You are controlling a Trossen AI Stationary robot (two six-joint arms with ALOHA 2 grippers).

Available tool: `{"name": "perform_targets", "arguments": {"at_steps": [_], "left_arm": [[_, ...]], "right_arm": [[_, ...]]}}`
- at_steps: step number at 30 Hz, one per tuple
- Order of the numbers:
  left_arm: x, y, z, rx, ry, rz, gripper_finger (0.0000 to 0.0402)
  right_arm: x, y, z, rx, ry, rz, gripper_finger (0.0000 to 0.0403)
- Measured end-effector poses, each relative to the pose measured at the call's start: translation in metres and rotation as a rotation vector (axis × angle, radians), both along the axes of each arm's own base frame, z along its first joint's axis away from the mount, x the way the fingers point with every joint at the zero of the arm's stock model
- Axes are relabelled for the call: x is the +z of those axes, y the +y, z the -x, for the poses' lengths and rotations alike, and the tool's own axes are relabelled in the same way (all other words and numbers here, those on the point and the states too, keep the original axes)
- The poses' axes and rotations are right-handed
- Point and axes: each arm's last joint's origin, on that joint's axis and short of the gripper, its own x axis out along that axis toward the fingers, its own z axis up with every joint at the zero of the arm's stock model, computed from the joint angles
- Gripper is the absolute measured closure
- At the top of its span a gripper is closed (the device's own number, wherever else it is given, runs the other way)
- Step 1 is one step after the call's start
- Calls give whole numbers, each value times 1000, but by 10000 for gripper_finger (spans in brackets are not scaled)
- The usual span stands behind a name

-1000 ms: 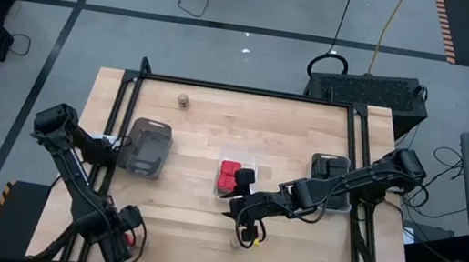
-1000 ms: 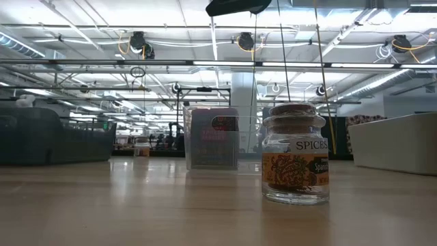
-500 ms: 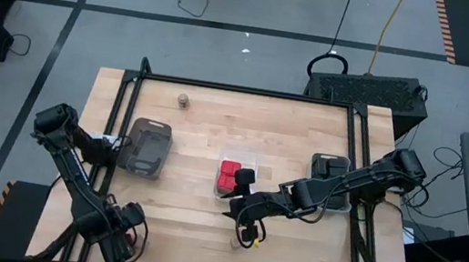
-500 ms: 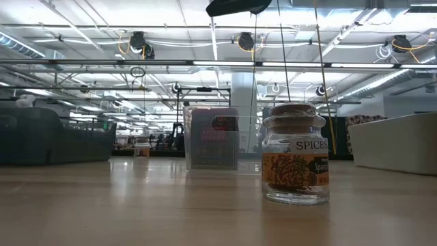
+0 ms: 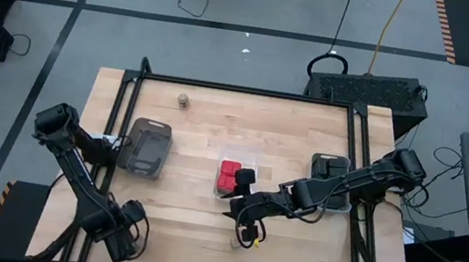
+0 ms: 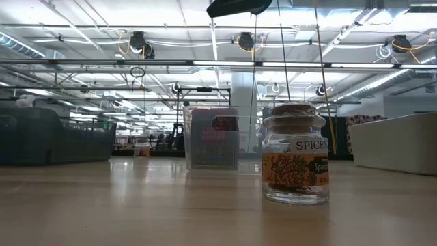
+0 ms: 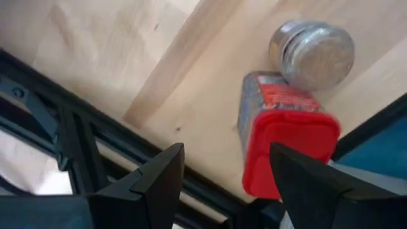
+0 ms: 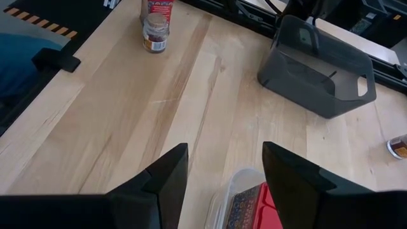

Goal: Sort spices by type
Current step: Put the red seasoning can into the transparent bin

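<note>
Left claw (image 7: pixel 222 184) hangs with fingers apart over the bright red rectangular spice box (image 7: pixel 280 137) beside a small round cork-lidded jar (image 7: pixel 311 53); right claw (image 8: pixel 222 178) is spread too, gripping nothing I can see.

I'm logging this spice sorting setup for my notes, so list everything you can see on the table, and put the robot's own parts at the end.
table: one, light wood, under everything
grey tray: one, dark grey, left side
clear tray: one, transparent, centre
red boxes: several, bright red, in the clear tray
loose red box: one, red, near left corner, beside a jar
jars: at least three, brownish; far edge, near right, near left corner
right tray: one, holds black boxes, partly hidden by the arm
left gripper: dark, open, over the near left corner
right gripper: dark, open, over the clear tray
</note>
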Motion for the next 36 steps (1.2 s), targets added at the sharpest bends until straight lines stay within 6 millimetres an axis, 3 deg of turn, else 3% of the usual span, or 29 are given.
{"name": "perform_targets", "arguments": {"at_steps": [8,36], "left_arm": [[4,-8,-13,-78,-138,100,166],[4,-8,-15,-85,-189,62,166]], "right_arm": [[0,0,0,1,0,1,218],[-2,0,1,-3,19,4,218]]}}
